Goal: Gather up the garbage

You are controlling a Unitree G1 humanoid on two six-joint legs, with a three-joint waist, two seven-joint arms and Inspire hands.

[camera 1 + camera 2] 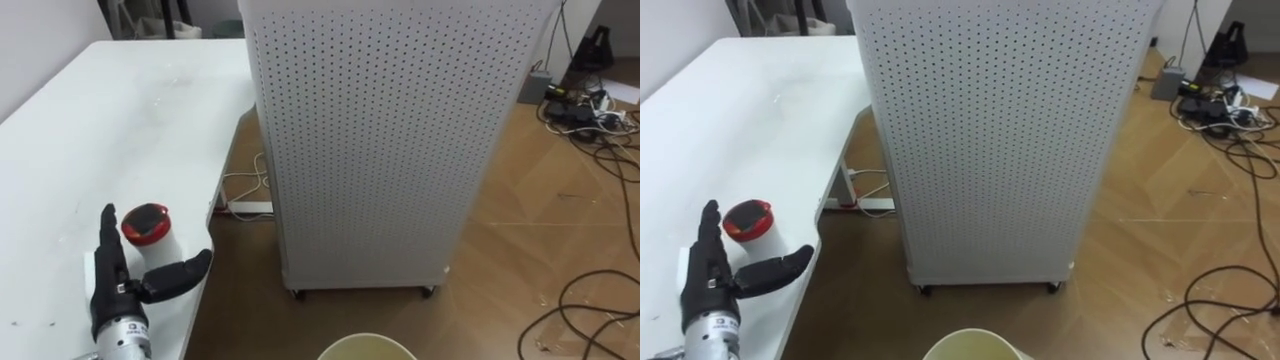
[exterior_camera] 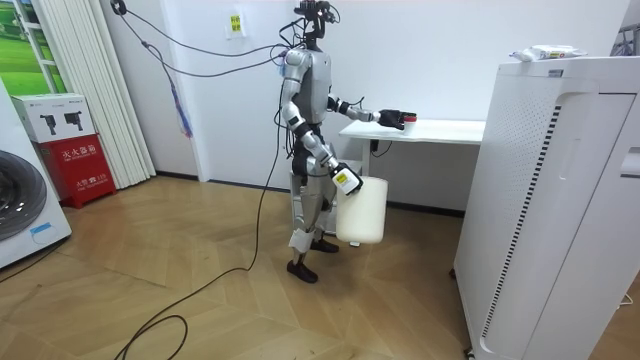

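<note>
Left robot hand [image 1: 112, 285] spread wide beside red-lidded cup [image 1: 146, 224] on bench [image 1: 100, 120] — reaching for it; right robot hand [image 2: 343, 178] carries white bin [image 2: 362, 212] to collect it — grip can't be told.

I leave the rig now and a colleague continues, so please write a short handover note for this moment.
Left hand: open on the white table; the small round red-topped container sits between its fingers and thumb, not gripped.
Right hand: at the top of the cream plastic bin, which hangs low beside the robot.
Done: reach to the garbage.
Left: grasp it, drop it into the bin.
</note>
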